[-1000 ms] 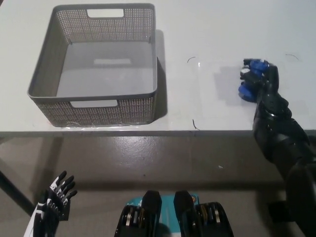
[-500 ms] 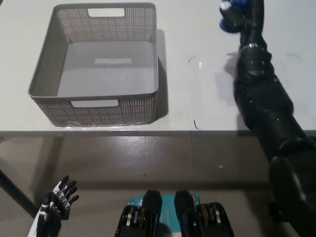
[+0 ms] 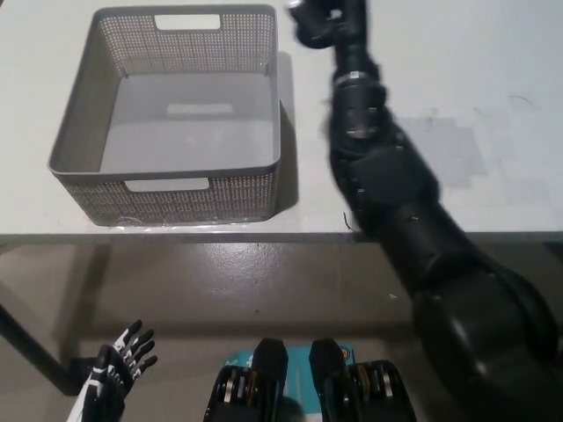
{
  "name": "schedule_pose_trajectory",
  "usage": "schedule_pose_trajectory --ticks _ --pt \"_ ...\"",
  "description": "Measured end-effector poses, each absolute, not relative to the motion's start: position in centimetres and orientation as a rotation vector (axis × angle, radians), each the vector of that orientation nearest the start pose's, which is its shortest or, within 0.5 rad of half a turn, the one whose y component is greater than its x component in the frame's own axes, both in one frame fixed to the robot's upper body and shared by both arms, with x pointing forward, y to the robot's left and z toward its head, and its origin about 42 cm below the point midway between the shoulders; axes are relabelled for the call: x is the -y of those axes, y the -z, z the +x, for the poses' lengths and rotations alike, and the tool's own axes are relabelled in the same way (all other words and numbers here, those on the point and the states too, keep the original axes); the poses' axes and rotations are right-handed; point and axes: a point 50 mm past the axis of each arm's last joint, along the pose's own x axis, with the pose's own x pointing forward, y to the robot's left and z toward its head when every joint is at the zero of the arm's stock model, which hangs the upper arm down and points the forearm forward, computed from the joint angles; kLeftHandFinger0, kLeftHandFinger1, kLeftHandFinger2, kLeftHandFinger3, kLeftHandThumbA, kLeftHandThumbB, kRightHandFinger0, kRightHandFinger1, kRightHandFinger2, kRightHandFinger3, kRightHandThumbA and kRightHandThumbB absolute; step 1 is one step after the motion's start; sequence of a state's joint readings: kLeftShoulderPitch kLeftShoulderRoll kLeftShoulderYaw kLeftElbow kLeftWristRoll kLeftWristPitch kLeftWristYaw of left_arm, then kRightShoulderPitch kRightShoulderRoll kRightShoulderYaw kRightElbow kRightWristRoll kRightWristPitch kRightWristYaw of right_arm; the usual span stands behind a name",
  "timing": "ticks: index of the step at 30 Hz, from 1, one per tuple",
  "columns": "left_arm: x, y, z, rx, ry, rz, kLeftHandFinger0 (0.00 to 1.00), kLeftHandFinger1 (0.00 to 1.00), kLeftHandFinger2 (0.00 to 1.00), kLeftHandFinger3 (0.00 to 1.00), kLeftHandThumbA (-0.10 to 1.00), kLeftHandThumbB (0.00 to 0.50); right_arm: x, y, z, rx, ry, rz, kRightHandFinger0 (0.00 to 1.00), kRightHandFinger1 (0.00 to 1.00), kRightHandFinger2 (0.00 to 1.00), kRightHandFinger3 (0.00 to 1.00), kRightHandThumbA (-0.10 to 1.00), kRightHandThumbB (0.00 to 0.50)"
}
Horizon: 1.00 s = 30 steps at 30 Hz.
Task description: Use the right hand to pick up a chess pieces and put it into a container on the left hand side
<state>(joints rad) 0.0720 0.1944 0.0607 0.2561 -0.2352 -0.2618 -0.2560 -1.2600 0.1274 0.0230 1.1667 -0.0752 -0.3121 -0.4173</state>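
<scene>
- Carrying across, the right hand (image 3: 318,19) is at the top edge, just right of the basket's (image 3: 167,180) far corner; its fingers look curled, but the piece isn't visible now, so I cannot tell the grip.
- Chess pieces likely handle light, rigid and smooth; pinch the body.
- Earlier, blue showed in the hand, farther right.
- Left hand (image 3: 113,380) rests low, fingers spread, holding nothing.

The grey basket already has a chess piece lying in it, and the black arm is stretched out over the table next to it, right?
Not quite. In the head view the grey basket holds nothing; its floor is bare. The rest is right: the black right arm reaches across the white table, with the right hand up by the basket's far right corner. The white left hand rests low, below the table.
</scene>
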Motion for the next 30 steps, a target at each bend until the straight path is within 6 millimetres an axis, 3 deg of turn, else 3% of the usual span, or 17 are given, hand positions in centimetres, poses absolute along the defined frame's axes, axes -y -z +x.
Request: schedule_pose_trajectory --ticks 7,10,13,16,17,20,21,23,25,27,29,30 --pt "-29.6 -3.7 24.6 -0.038 0.127 -0.03 1.0 1.0 1.0 1.0 1.0 0.281 -1.8 -33.9 54.5 0.327 -0.082 -0.132 0.0 0.15 0.57 0.48 -0.1 0.132" --pt "-29.5 -3.7 24.6 -0.039 0.13 -0.027 1.0 1.0 1.0 1.0 1.0 0.28 -3.1 -33.5 54.1 0.307 -0.107 -0.149 0.0 0.16 0.61 0.57 -0.1 0.134" --pt "-29.4 -3.7 24.6 -0.041 0.134 -0.022 1.0 1.0 1.0 1.0 1.0 0.285 -4.0 -32.7 53.6 0.281 -0.129 -0.167 0.0 0.15 0.6 0.55 -0.1 0.131" --pt "-29.3 -3.8 24.6 -0.037 0.14 -0.018 1.0 1.0 1.0 1.0 1.0 0.294 -4.6 -32.0 53.3 0.261 -0.147 -0.175 0.0 0.22 0.67 0.58 -0.1 0.129" --pt "-29.3 -3.9 24.6 -0.036 0.142 -0.017 1.0 1.0 1.0 1.0 1.0 0.293 -4.6 -31.9 53.2 0.258 -0.149 -0.177 0.0 0.27 0.72 0.66 -0.1 0.106" --pt "-29.3 -4.1 24.7 -0.03 0.149 -0.011 1.0 1.0 1.0 1.0 1.0 0.297 -4.6 -31.7 53.2 0.246 -0.158 -0.183 0.0 0.35 0.81 0.78 -0.1 0.116" --pt "-29.3 -4.1 24.7 -0.029 0.152 -0.009 1.0 1.0 1.0 1.0 1.0 0.291 -4.6 -31.5 53.2 0.242 -0.16 -0.186 0.0 0.37 0.84 0.79 -0.1 0.122" --pt "-29.3 -4.2 24.8 -0.027 0.159 -0.005 1.0 1.0 1.0 1.0 1.0 0.284 -4.6 -31.2 53.2 0.232 -0.167 -0.196 0.0 0.38 0.83 0.7 -0.1 0.125" --pt "-29.3 -4.3 24.8 -0.027 0.166 -0.002 1.0 1.0 1.0 1.0 1.0 0.289 -4.5 -30.6 53.1 0.22 -0.174 -0.206 0.0 0.4 0.88 0.77 -0.1 0.134" --pt "-29.3 -4.3 24.8 -0.027 0.173 0.002 1.0 1.0 1.0 1.0 1.0 0.289 -4.4 -30.0 53.1 0.2 -0.184 -0.216 0.02 0.46 0.93 0.85 -0.1 0.148" --pt "-29.3 -4.3 24.9 -0.026 0.177 0.006 1.0 1.0 1.0 1.0 1.0 0.289 -4.4 -29.6 53.0 0.176 -0.196 -0.226 0.15 0.54 0.85 0.82 -0.1 0.188" --pt "-29.2 -4.4 25.0 -0.025 0.18 0.008 1.0 1.0 1.0 1.0 1.0 0.287 -4.3 -29.3 53.0 0.164 -0.207 -0.233 0.23 0.53 0.77 0.76 0.04 0.19"
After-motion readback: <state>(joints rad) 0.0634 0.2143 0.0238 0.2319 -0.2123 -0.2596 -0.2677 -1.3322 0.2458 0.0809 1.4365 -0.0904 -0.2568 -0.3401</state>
